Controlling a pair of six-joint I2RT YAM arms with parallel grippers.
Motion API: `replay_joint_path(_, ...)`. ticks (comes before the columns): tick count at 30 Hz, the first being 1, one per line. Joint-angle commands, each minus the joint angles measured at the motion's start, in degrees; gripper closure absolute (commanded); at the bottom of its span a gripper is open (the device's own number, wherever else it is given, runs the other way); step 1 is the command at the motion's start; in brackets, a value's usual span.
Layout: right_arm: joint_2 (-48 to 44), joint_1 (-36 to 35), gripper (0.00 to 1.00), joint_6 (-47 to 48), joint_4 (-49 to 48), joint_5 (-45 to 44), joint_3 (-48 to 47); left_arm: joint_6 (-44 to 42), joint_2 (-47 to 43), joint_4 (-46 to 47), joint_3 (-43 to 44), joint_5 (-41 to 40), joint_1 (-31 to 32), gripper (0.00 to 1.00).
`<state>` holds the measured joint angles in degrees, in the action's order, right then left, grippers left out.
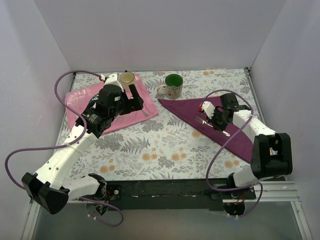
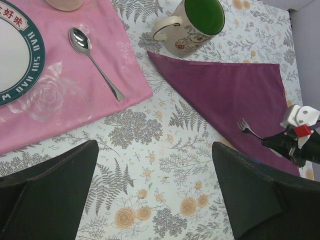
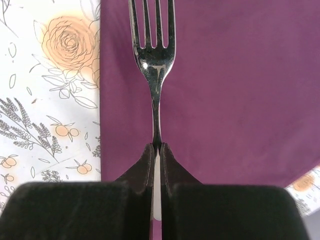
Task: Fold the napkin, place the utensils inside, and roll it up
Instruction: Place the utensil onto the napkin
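Note:
The dark purple napkin (image 1: 239, 135) lies folded into a triangle on the right half of the table, also in the left wrist view (image 2: 235, 90). My right gripper (image 1: 215, 123) is shut on the handle of the silver fork (image 3: 154, 55), just over the napkin (image 3: 235, 95), tines pointing away from the gripper (image 3: 156, 148). The fork (image 2: 247, 128) hangs just inside the napkin's left edge. The silver spoon (image 2: 94, 61) lies on the pink mat (image 2: 75, 95). My left gripper (image 2: 155, 150) is open above the floral tablecloth, nothing between its fingers, near the mat's right edge (image 1: 134, 98).
A floral mug (image 1: 173, 86) with a green inside stands just behind the napkin's left tip. On the pink mat (image 1: 82, 100) are a plate (image 2: 15, 55) and a beige cup (image 1: 127, 78). White walls enclose the table on three sides.

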<state>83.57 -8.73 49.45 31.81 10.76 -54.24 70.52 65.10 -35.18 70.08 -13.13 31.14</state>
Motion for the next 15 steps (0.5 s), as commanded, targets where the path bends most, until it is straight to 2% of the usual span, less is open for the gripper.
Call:
replay_joint_path(1,2.4,0.8,0.99,3.1,2.8,4.7,-3.1,-2.2,-1.7,0.8,-0.6,0.3,0.2,0.02)
replay_joint_path(15,7.6,2.4,0.99,1.6,1.3,5.2,-4.6,-4.2,-0.8,0.4,-0.2,-4.2,2.4,0.02)
